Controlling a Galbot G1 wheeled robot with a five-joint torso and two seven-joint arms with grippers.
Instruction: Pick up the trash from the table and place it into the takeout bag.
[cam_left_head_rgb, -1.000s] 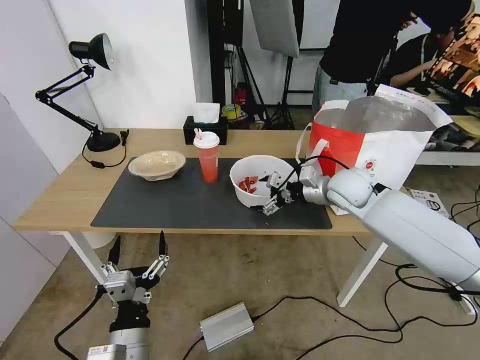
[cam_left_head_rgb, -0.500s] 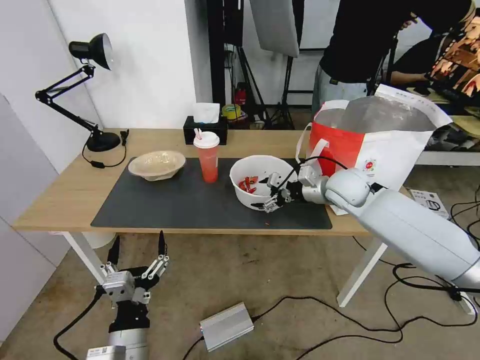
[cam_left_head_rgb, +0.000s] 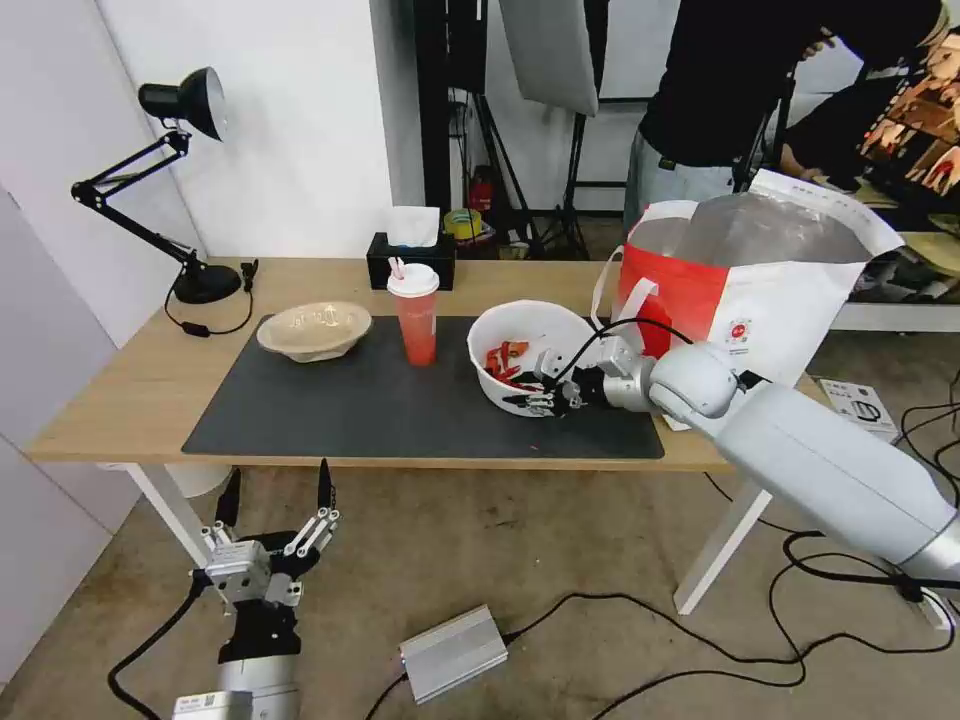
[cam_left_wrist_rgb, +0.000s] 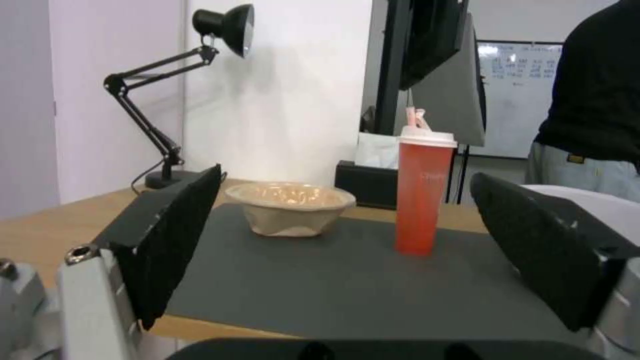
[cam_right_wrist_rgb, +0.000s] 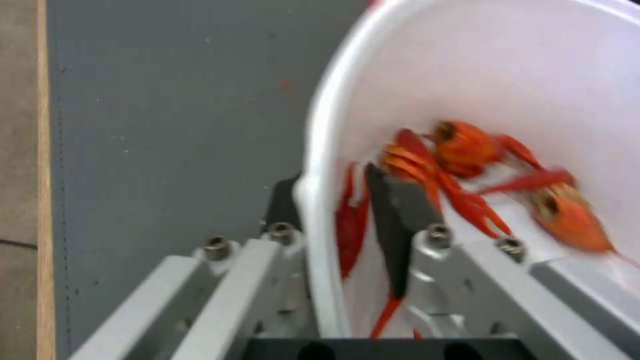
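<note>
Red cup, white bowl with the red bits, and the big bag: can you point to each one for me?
Red cup (cam_left_head_rgb: 416, 333): head view, on its red side.
White bowl (cam_left_head_rgb: 535, 325): head view, on its inner wall.
Takeout bag (cam_left_head_rgb: 775, 310): head view, on its white front.

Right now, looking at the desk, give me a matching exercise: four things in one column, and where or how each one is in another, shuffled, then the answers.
Things:
1. white bowl
2. red cup
3. beige pulp bowl
4. left tool

States:
A. low in front of the table, fingers spread, holding nothing
B. tilted, rim pinched by the right tool
C. upright on the mat, white lid on
D. resting on the mat's far left corner, nearest the lamp

Pairs: 1-B, 2-C, 3-D, 4-A
</note>
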